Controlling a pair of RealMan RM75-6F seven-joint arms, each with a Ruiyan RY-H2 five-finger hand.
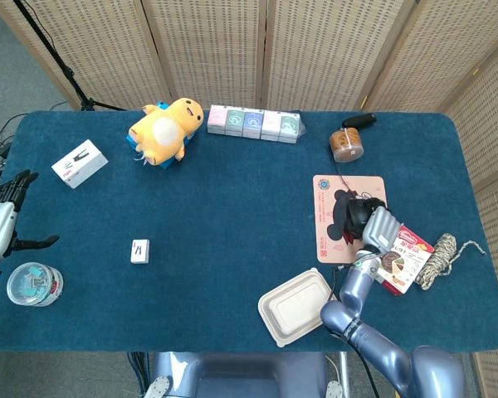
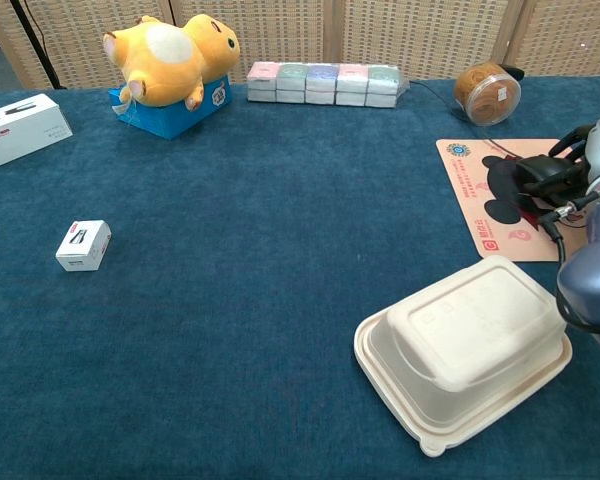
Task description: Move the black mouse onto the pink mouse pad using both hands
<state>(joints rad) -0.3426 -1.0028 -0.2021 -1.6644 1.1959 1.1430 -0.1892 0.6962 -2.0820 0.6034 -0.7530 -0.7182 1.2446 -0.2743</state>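
The black mouse [image 1: 357, 211] lies on the pink mouse pad [image 1: 328, 232] at the right of the table, over the pad's dark cartoon print. My right hand [image 1: 380, 227] grips it from the near right side, fingers curled over its back. In the chest view the mouse [image 2: 535, 178] shows at the right edge on the pad [image 2: 470, 200], with the right hand [image 2: 592, 160] partly cut off by the frame. A thin cable runs from the mouse toward the back. My left hand [image 1: 0, 220] hovers off the table's far left edge, fingers spread, holding nothing.
A white clamshell food box [image 1: 299, 305] sits just in front of the pad. A snack packet [image 1: 405, 253] and a twine ball [image 1: 438, 249] lie right of my right hand. A round jar [image 1: 344, 143], a row of small boxes [image 1: 254, 123], a yellow plush [image 1: 164, 128], two white boxes and a round tin [image 1: 33, 283] stand elsewhere.
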